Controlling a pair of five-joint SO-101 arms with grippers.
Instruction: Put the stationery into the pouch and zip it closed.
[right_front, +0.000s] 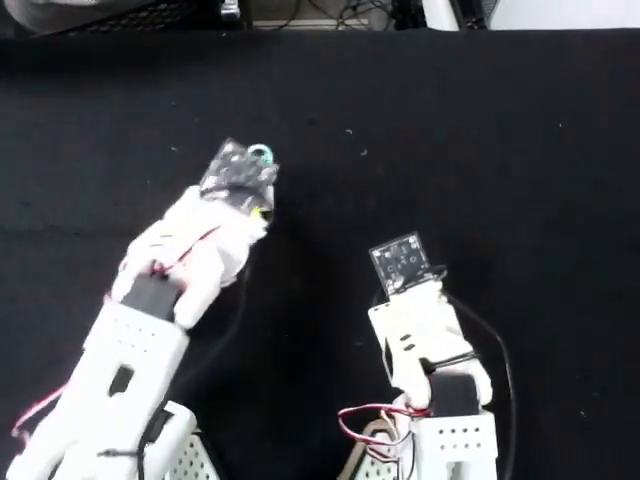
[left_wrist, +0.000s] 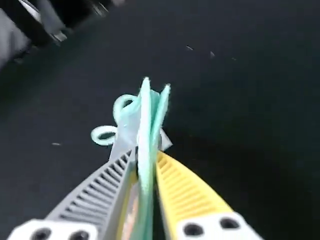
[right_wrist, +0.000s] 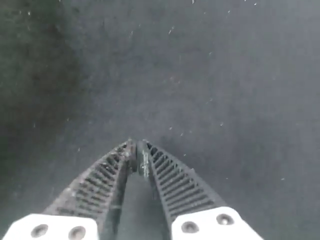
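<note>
Gripping stage judged: pouch clamped, stationery already inside

The mint-green rim of the clear pouch, thin and flat with a loop strap (left_wrist: 105, 135) at its far end, was seen clamped edge-on between the jaws of the left gripper (left_wrist: 146, 155). In the high view the same pouch (right_front: 260, 153) was found poking out of the left gripper (right_front: 245, 180) at about 10 o'clock from the middle of the black table (right_front: 480, 150), and it appeared to be lifted off the cloth. The right gripper (right_wrist: 136, 150) was seen with its jaws brought together at the tips and nothing between them, parked at about 5 o'clock above bare cloth.

The step in hand was judged to be the carry, with the grasp made and the stationery already put away. For the next move, the held pouch would need to be let go onto the table; the free right gripper could be used to steady the pouch
</note>
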